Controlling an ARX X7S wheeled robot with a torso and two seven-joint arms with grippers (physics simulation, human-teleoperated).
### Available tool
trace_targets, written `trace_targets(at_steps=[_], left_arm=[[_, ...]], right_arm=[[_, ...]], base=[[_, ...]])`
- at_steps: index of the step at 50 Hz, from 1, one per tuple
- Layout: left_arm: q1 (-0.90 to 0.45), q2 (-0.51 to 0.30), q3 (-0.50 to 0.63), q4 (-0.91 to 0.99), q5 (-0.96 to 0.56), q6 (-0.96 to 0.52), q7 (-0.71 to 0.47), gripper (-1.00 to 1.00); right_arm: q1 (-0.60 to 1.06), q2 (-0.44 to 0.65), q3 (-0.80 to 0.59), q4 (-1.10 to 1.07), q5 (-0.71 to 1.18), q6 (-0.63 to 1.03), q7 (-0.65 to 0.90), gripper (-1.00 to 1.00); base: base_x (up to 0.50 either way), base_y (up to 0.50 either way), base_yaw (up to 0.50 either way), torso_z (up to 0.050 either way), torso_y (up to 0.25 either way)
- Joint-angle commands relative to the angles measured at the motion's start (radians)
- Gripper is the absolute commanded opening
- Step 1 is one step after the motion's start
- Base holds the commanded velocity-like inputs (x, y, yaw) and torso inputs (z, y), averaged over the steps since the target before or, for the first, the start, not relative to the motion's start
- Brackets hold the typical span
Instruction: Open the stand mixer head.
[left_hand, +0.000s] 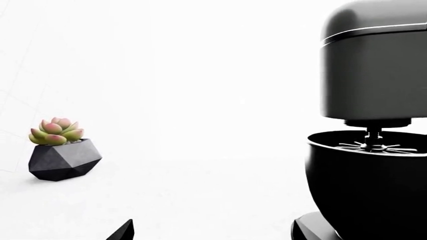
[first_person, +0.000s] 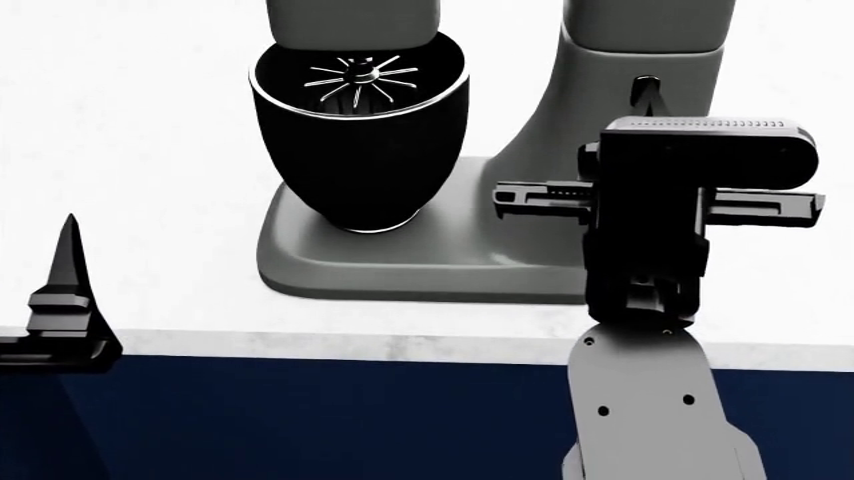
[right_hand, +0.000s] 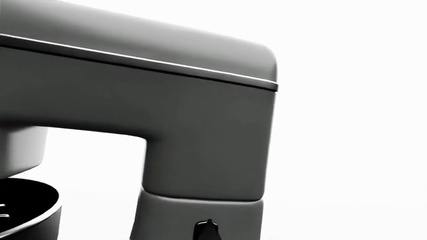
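Grey stand mixer head (right_hand: 133, 100) lowered over black bowl (first_person: 360, 150), right hand (first_person: 650, 105) near column (first_person: 587, 90)

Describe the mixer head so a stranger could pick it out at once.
Start at the grey stand mixer on the white counter. Its black bowl sits on the flat base; the head is the bulky rounded grey arm lowered over that bowl, carrying the wire whisk. A thin silver line along its side and its matte grey finish set it apart from the glossy bowl beneath.

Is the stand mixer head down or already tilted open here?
Down, not yet open. The stand mixer head sits level over the black bowl, and its whisk hangs inside the bowl's rim.
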Motion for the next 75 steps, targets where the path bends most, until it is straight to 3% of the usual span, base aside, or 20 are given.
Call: trace_targets(at_steps=[1,67,70,75], left_arm=[[0.001,-0.002,-0.003,0.007,-0.010,-0.001,-0.005,1.00],[0.007,-0.023,-0.004,0.031,-0.048,-0.003,-0.033,1.00],[0.012,-0.025,-0.007,0.035,-0.049,-0.001,-0.035,1.00],[0.011,-0.025,-0.006,0.022,-0.048,0.009,-0.036,1.00]], right_arm=[[0.033,-0.003,-0.012,0.081,-0.008,-0.041,0.016,-1.00],[0.172,-0.026,-0.080,0.500,-0.033,-0.277,0.084,-1.00],[0.161,-0.023,-0.079,0.484,-0.030,-0.272,0.087,-1.00],[0.033,0.022,-0.063,0.187,-0.007,-0.135,0.079,-1.00]], base=[[0.00,0.00,0.00,0.000,0.000],[0.00,0.00,0.00,0.000,0.000],[0.00,0.00,0.00,0.000,0.000],[0.00,0.00,0.00,0.000,0.000]])
